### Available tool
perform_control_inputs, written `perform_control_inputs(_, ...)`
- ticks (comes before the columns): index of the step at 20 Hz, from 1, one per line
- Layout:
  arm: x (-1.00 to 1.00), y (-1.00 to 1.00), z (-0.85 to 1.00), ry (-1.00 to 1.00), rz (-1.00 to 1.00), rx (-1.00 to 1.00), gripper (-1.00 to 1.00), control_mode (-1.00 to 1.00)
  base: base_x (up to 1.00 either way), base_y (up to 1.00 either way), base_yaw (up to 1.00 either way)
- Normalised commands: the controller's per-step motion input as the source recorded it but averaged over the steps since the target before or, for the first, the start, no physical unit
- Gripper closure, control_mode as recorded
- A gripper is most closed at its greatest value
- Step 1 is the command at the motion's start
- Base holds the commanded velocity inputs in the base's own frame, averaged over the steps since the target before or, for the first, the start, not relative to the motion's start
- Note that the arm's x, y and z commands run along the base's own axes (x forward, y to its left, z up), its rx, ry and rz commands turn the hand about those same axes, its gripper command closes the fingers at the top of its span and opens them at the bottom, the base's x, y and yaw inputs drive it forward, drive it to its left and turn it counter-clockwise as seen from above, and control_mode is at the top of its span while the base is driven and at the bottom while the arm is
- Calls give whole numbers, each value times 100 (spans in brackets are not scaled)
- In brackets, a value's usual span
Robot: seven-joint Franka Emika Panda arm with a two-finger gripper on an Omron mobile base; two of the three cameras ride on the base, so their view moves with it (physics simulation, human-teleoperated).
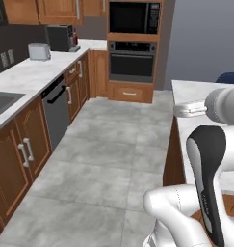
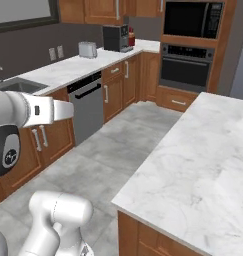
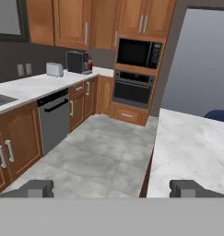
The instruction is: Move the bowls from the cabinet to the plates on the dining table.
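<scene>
While your arm (image 1: 205,159) rises at the edge of the kitchen aisle, its gripper (image 3: 111,188) hangs in mid-air with the two fingers (image 3: 38,188) spread wide apart and nothing between them, aimed down the grey tiled floor (image 1: 106,159) toward the far wall. You have the dining table (image 2: 203,150) just beside you on the right, its white grey-veined marble top bare in the part you can see, with the brown wooden base showing under the near corner. Across the aisle runs the kitchen counter (image 2: 68,65), also marble, with a sink (image 1: 3,102) at its near end, a dishwasher (image 2: 87,105) below it, and a toaster (image 2: 87,49) and a dark coffee machine (image 2: 117,38) standing close together toward the far corner. Straight ahead you face a built-in oven (image 3: 133,90) with a microwave (image 3: 140,53) stacked above it in a wooden column. Wooden wall cabinets (image 3: 69,20) with long vertical grey bar handles hang above the counter, doors shut. A dark blue rounded shape (image 3: 218,115) sits at the table's far side, too cut off to identify
</scene>
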Motion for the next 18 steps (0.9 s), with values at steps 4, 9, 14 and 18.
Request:
perform_control_inputs(4, 0, 0, 0, 0, 0, 0, -100, 100, 83, 9, 0)
perform_control_inputs(9, 0, 0, 0, 0, 0, 0, -100, 100, 76, 13, 0)
perform_control_inputs(14, 0, 0, 0, 0, 0, 0, -100, 100, 8, 48, 2)
perform_control_inputs(18, 0, 0, 0, 0, 0, 0, -100, 100, 0, 53, 5)
